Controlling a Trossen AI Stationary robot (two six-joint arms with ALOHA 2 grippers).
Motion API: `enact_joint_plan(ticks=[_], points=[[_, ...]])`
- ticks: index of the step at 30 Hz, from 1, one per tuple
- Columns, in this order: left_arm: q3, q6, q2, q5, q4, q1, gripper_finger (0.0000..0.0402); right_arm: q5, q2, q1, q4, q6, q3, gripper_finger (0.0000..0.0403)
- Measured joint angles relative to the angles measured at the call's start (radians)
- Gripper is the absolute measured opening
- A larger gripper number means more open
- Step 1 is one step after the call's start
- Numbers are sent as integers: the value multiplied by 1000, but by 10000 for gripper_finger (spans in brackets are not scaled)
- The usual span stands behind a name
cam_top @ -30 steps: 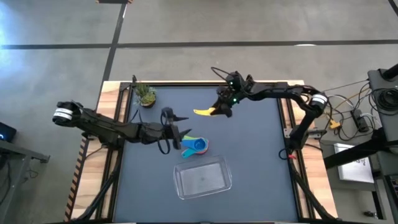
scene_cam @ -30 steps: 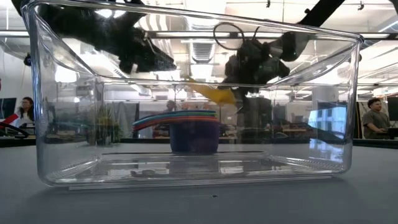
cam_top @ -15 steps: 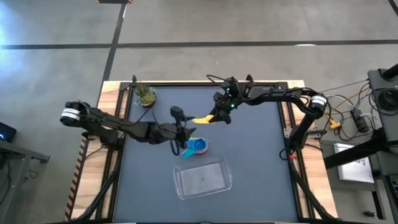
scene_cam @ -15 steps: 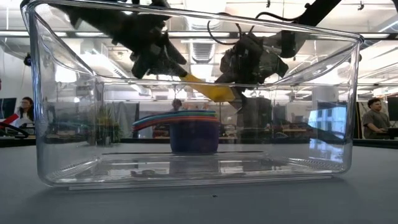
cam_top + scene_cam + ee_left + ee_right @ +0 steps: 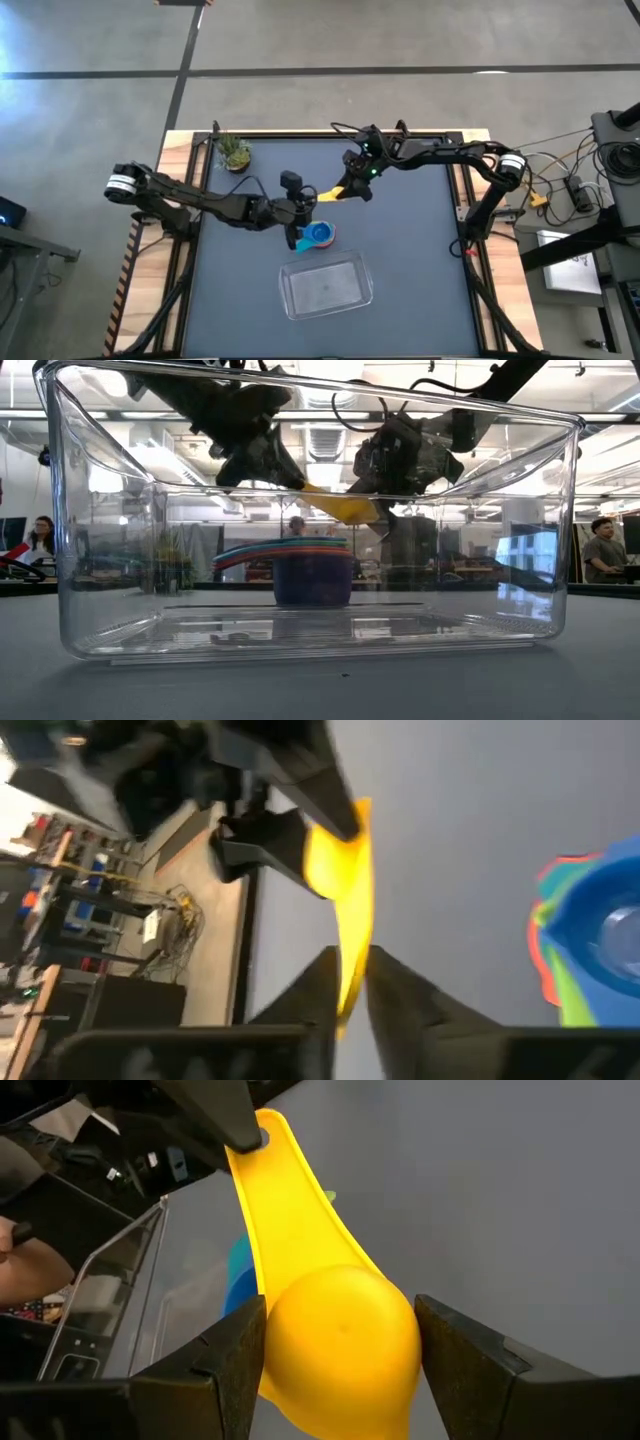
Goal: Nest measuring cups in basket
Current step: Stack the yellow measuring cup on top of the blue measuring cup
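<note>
The clear basket point(image 5: 327, 287) sits nearest on the dark surface point(image 5: 400, 250), with the nested cups point(image 5: 316, 235) stacked just behind it. Above them, the left hand point(image 5: 303, 204) pinches the yellow cup's point(image 5: 328, 193) handle, while the right hand point(image 5: 352, 184) grips its bowl between spread fingers.

Grey concrete floor point(image 5: 400, 40), office desks

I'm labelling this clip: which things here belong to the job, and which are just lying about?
Job: yellow cup, held by both the left gripper and right gripper; stacked cups; basket.
Lying about: potted plant.
</note>
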Motion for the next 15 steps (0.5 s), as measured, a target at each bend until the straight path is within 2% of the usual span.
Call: enact_joint_plan(ticks=[2,5,10,15], points=[[-2,2,0,18,-10,0,11,-2,0,-1,4,-7,0,215],[-2,2,0,28,-12,0,9,-4,0,0,4,-14,0,223],[-2,-17,-3,31,-26,0,1,2,-18,-1,4,-9,2,267],[-2,-198,-22,27,-73,-6,1,-1,-80,-1,0,-11,2,299]])
